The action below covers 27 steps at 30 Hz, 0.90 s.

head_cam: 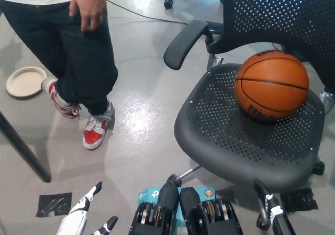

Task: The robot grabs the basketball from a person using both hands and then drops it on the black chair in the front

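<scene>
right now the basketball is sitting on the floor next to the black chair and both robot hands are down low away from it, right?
Not quite. The head view shows the basketball resting on the seat of the black chair, not on the floor. The rest holds: the left hand and the right hand are low at the picture's bottom, clear of the ball.

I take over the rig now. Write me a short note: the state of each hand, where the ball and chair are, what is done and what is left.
Left hand: white, at the lower left edge, fingers apart, holding nothing.
Right hand: black, at the lower right edge, only partly in view; open. It does not touch the ball.
Basketball: resting on the seat of the black chair, near the backrest, free of both hands.
Person: standing at upper left, hand empty.
Done: the ball is on the chair.
Left: seemingly nothing with the ball; both hands are low and clear of it.
</scene>
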Each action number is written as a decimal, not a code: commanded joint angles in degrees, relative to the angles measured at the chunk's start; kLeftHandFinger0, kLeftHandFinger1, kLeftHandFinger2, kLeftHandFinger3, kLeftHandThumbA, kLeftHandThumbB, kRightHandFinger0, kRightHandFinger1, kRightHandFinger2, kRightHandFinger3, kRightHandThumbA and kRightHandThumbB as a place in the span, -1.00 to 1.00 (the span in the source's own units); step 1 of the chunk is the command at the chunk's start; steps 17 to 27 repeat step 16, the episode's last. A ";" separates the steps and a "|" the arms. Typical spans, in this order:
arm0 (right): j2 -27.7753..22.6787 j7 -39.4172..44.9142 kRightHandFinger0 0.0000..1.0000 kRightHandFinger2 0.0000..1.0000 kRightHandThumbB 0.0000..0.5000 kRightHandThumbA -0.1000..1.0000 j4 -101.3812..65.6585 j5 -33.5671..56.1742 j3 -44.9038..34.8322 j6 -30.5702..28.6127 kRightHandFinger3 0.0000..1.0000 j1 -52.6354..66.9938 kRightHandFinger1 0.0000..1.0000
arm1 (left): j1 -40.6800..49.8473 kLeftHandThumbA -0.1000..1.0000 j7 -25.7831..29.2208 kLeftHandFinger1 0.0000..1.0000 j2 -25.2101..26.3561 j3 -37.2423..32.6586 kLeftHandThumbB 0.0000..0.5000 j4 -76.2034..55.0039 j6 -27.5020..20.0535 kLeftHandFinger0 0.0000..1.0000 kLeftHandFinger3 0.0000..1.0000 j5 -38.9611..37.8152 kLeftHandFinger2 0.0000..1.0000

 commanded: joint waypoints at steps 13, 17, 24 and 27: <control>0.36 1.10 1.00 1.00 -0.21 1.00 1.64 1.43 -1.98 -5.63 1.00 -2.27 1.00 | -1.50 0.82 0.51 1.00 0.51 1.73 -0.55 -0.85 -4.31 1.00 1.00 -7.78 1.00; 0.57 1.36 1.00 1.00 -0.20 1.00 1.38 1.75 -2.32 -5.63 1.00 -2.51 1.00 | -1.93 0.78 -0.15 1.00 0.51 1.79 -0.50 -0.81 -4.31 1.00 1.00 -8.65 1.00; 0.57 1.36 1.00 1.00 -0.20 1.00 1.38 1.75 -2.32 -5.63 1.00 -2.51 1.00 | -1.93 0.78 -0.15 1.00 0.51 1.79 -0.50 -0.81 -4.31 1.00 1.00 -8.65 1.00; 0.57 1.36 1.00 1.00 -0.20 1.00 1.38 1.75 -2.32 -5.63 1.00 -2.51 1.00 | -1.93 0.78 -0.15 1.00 0.51 1.79 -0.50 -0.81 -4.31 1.00 1.00 -8.65 1.00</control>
